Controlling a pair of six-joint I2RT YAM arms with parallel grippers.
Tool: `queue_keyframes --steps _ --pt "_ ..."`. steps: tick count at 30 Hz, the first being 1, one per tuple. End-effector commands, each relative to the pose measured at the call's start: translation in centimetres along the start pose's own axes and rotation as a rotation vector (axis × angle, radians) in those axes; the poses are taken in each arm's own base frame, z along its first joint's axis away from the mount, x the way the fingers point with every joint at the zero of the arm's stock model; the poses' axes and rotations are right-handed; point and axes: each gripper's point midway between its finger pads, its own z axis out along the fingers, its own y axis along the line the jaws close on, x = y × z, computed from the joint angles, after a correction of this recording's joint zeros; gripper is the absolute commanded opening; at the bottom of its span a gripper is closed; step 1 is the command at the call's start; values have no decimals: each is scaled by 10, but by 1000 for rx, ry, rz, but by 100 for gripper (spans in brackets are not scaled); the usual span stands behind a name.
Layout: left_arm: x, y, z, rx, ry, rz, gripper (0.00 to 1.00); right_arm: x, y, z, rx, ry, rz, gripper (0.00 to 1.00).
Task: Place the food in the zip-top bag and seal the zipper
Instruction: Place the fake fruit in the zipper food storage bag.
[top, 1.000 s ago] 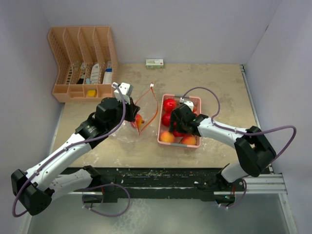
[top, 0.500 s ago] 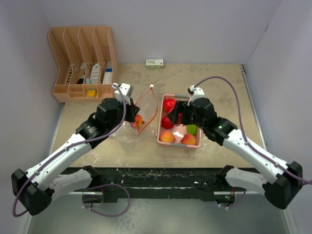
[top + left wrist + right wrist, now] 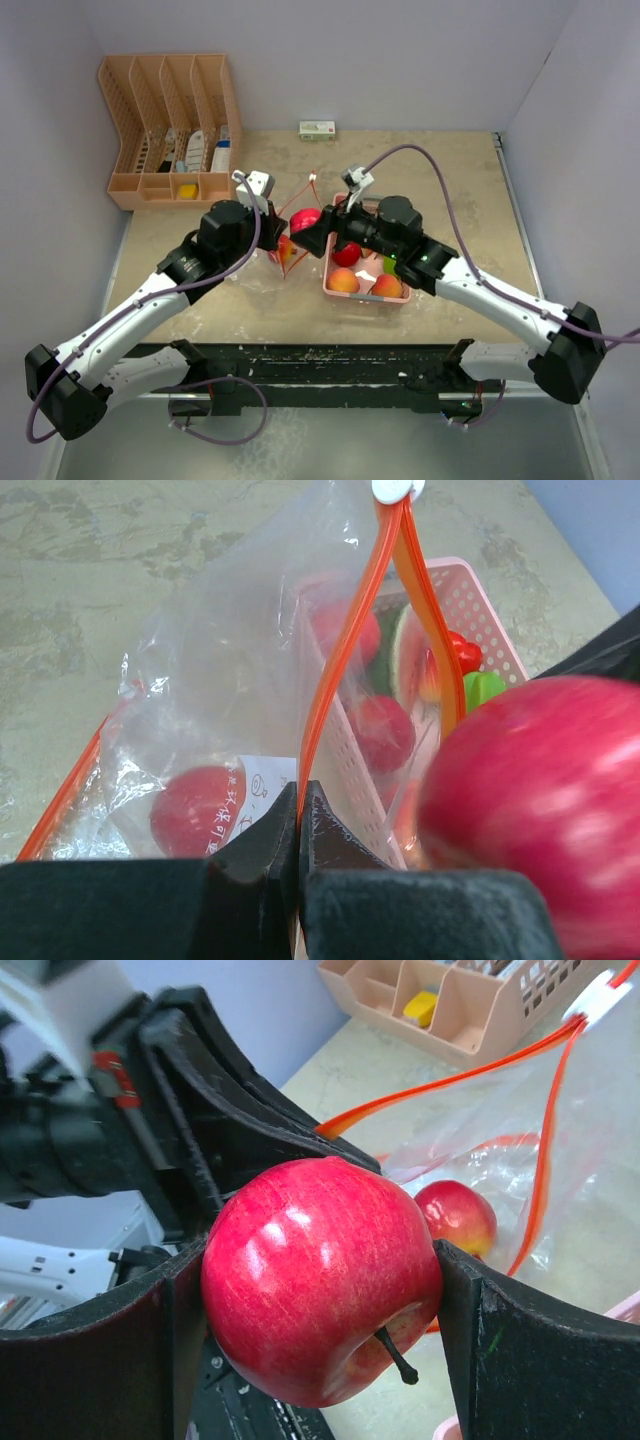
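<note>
A clear zip-top bag (image 3: pixel 296 212) with an orange zipper lies left of the pink basket (image 3: pixel 366 299). My left gripper (image 3: pixel 278 240) is shut on the bag's orange zipper edge (image 3: pixel 299 800) and holds the mouth up. One red apple (image 3: pixel 195 805) lies inside the bag. My right gripper (image 3: pixel 308 228) is shut on a big red apple (image 3: pixel 320 1275) and holds it over the bag's mouth, close to the left gripper. Two red apples (image 3: pixel 347 253), two orange peaches (image 3: pixel 343 281) and a green piece (image 3: pixel 392 265) remain in the basket. A watermelon slice (image 3: pixel 400 655) shows through the bag.
A tan slotted organizer (image 3: pixel 170 130) stands at the back left. A small white and green box (image 3: pixel 317 129) lies at the back wall. Walls close the table at the back, left and right. The two grippers are very close together over the bag.
My right gripper has lifted a red apple out of the basket and carried it left to the bag's mouth. The left arm has held still on the zipper edge.
</note>
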Motion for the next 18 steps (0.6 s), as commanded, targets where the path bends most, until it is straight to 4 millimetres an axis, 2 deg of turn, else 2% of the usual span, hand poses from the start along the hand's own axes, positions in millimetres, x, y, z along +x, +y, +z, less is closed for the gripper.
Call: queue_keyframes --steps 1,2,4,7,9,11,13,17,18 --pt "-15 -4 -1 12 -51 -14 0 -34 9 18 -24 -129 -41 66" --pt "-16 -5 -2 13 -54 -13 0 -46 11 22 -18 -158 -47 66" --pt "-16 -5 -3 13 -54 -11 0 -46 2 31 20 -163 -47 65" --pt "-19 -5 -5 12 -59 -11 0 -44 -26 39 170 -153 -34 66" --pt "-21 -5 -8 13 -66 -13 0 -40 -46 41 271 -139 -39 73" --pt "-24 -5 -10 15 -76 -14 0 -34 -61 45 344 -112 -53 82" --pt "-25 -5 -11 14 -79 -12 0 -28 -73 46 401 -89 -57 87" --pt "-27 -5 -11 10 -82 -10 0 -17 -81 51 434 -45 -65 100" --pt "-27 -5 -11 11 -85 -10 0 -15 -81 52 429 -35 -68 100"
